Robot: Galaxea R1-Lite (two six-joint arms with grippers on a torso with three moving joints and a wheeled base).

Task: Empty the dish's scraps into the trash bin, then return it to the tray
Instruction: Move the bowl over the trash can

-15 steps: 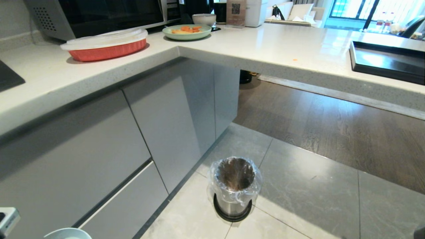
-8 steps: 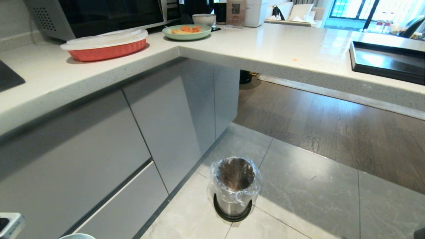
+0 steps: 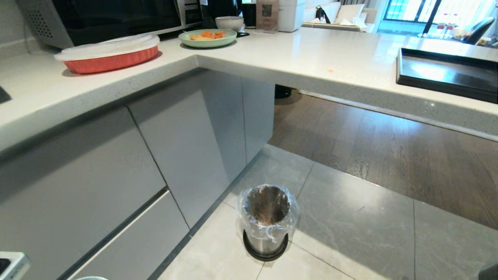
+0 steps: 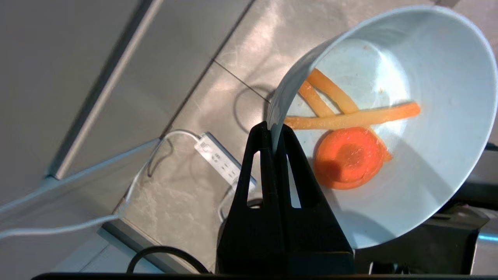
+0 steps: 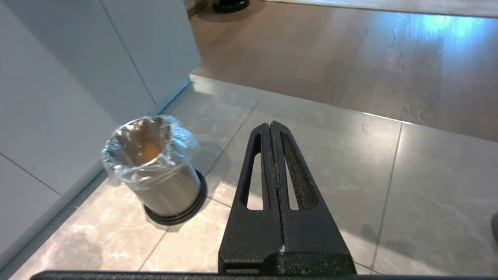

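Gripping the dish (image 4: 408, 128) by its rim, the left gripper (image 4: 275, 134) has both fingers pinched on the pale-blue wall — one inside, one outside. The bowl is glossy and tilted, held over the floor tiles; its scraps (image 4: 346, 128), one thick carrot round and three thin yellow-orange sticks, lie in the low side. In the head view only a sliver of the rim shows at the bottom left edge.

Centre floor: the trash bin (image 3: 267, 221), shiny metal with a crinkly clear liner, stands on grey tiles beside grey cabinet fronts. White counter above carries a red baking dish (image 3: 109, 56) and a green plate (image 3: 208, 37); the black tray (image 3: 447, 74) sits far right. Wood flooring lies beyond the tiles.

The right gripper (image 5: 271, 128) hangs near the bin, fingers pressed together, empty.

Against a second ago, the whole scene has slid left — camera movement — and less of the bowl shows in the head view.
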